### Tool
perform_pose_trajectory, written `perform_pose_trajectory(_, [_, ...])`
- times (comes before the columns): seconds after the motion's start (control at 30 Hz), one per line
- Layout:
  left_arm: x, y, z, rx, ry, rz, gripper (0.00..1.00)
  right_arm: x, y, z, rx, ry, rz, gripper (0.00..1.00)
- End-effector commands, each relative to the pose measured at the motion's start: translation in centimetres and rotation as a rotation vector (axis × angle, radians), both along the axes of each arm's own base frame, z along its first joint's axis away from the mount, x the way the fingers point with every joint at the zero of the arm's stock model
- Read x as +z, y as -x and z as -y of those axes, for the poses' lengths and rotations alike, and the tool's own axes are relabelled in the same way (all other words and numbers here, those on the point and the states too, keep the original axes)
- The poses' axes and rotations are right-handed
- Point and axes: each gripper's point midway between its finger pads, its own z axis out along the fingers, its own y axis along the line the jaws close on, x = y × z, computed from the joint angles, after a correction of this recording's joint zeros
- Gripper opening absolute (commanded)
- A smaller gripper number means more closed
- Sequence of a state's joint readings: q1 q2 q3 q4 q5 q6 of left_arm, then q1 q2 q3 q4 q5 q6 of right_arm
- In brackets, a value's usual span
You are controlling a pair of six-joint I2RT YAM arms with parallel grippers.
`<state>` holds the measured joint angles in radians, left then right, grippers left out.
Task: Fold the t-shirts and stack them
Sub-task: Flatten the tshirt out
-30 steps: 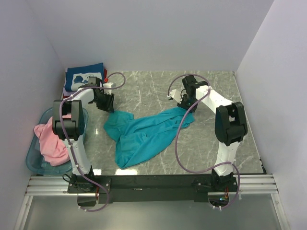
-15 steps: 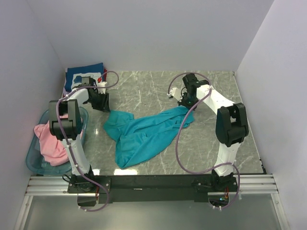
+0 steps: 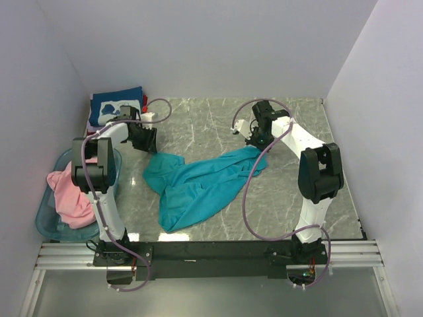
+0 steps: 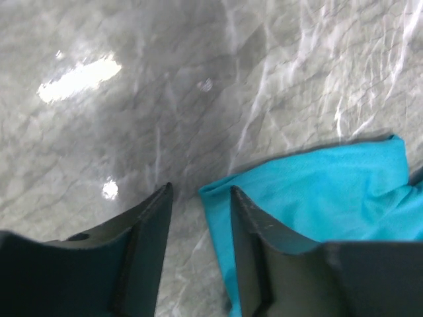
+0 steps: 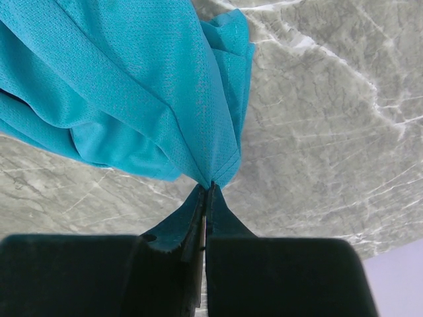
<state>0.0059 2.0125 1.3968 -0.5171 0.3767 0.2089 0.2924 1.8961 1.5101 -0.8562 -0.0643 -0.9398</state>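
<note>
4 t-shirts: 1 teal t-shirt right of the basket, 1 pink t-shirt inside the basket, 1 navy t-shirt and 1 red t-shirt behind the basket. 1 basket, 1 counter, 2 arms: left arm, right arm.

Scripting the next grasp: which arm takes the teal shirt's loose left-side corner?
Left. The left gripper hangs open right over that corner of the teal t-shirt, with the cloth tip showing between its fingers. The right gripper is shut on the shirt's opposite edge, so it is occupied.

teal t-shirt cropped right, hem possibly hidden
</note>
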Motion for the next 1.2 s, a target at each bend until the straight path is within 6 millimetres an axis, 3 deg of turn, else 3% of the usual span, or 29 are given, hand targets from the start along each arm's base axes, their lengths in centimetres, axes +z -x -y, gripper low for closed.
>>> perform_pose_trajectory(0.0, [-2.4,2.0,1.1,-0.037,-0.044,-0.065,0.45,3.5,-0.4,-0.4,-0.010,-0.028,0.072,0.00])
perform_pose_trajectory(0.17, [-3.0,3.5,2.6,-0.098,-0.078,-0.074,0.32,4.3,-0.4,-0.1,-0.029,-0.031,0.084,0.00])
perform_pose_trajectory(0.27, [-2.3,3.6,2.9,-0.107,-0.081,-0.057,0.15,4.9,-0.3,0.2,-0.039,-0.032,0.091,0.00])
perform_pose_trajectory(0.37, [0.7,1.7,2.1,-0.076,-0.085,0.014,0.01,6.1,-0.2,0.5,-0.057,-0.037,0.110,0.00])
perform_pose_trajectory(0.5, [8.0,-2.3,0.1,-0.025,-0.049,0.163,0.01,8.4,-0.3,1.4,-0.083,-0.047,0.167,0.00])
perform_pose_trajectory(0.63, [12.0,-3.2,0.0,-0.040,-0.037,0.233,0.00,9.9,-0.1,1.8,-0.089,-0.045,0.206,0.00])
perform_pose_trajectory(0.7, [12.3,-2.9,0.3,-0.055,-0.024,0.224,0.01,9.9,0.5,1.9,-0.093,-0.045,0.187,0.00])
perform_pose_trajectory(0.97, [10.0,-0.9,1.3,-0.102,0.022,0.176,0.01,8.7,2.9,2.6,-0.102,-0.026,0.128,0.00])
perform_pose_trajectory(1.17, [7.0,-0.5,3.1,-0.164,0.022,0.109,0.01,5.6,4.3,2.7,-0.123,-0.008,0.057,0.00])
